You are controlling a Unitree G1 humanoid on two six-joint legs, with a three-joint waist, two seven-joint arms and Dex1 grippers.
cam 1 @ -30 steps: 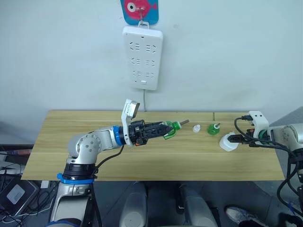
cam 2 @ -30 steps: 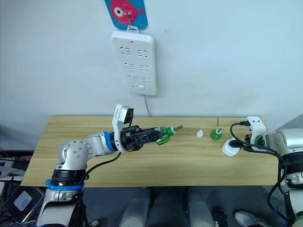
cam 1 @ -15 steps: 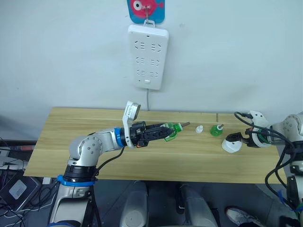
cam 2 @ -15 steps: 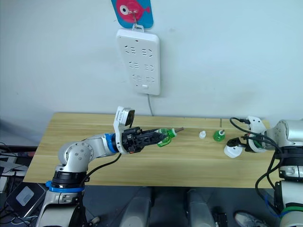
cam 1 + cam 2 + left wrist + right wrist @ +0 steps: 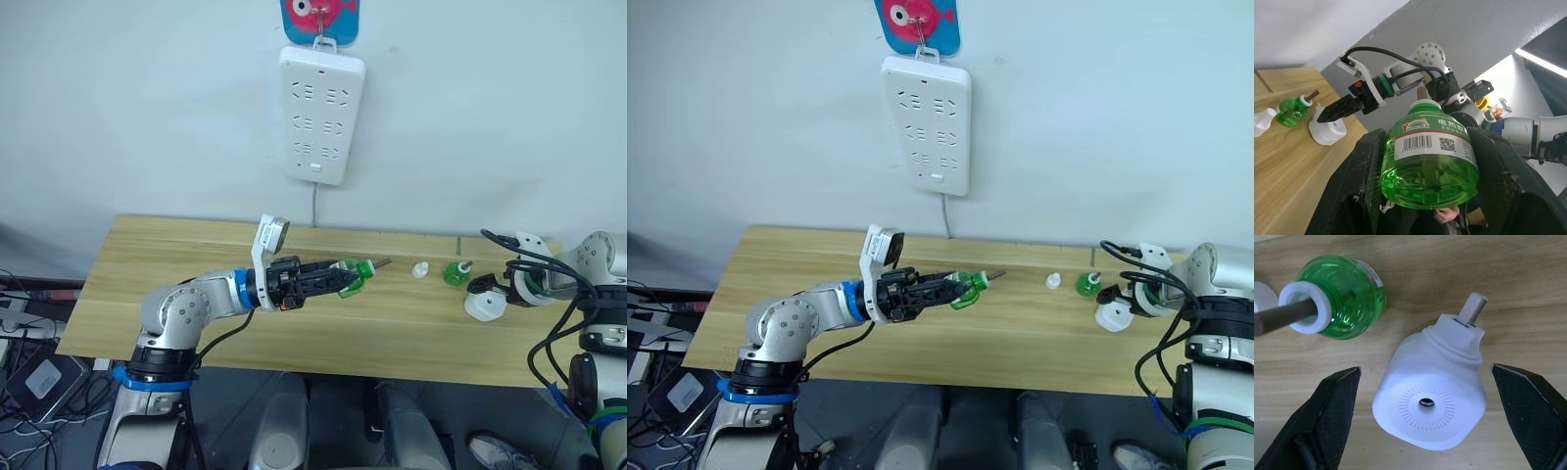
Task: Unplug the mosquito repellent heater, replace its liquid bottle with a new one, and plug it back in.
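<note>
My left gripper is shut on a green liquid bottle, held above the table's middle with its wick pointing right; between the fingers its barcode label faces the wrist camera. The mosquito repellent heater lies on the wood at the right, vent hole towards the wrist camera, prong sticking out. My right gripper hovers open over it, fingers wide on either side and not touching. A second green bottle stands just left of the heater.
A small white cap sits on the wooden table between the two bottles. A long white power strip hangs on the wall behind, cord running down. The heater lies close to the table's right end.
The whole picture has shifted, so the camera moved. My right arm has shifted slightly and still angles down over the heater. The left gripper keeps the bottle in the same pose.
</note>
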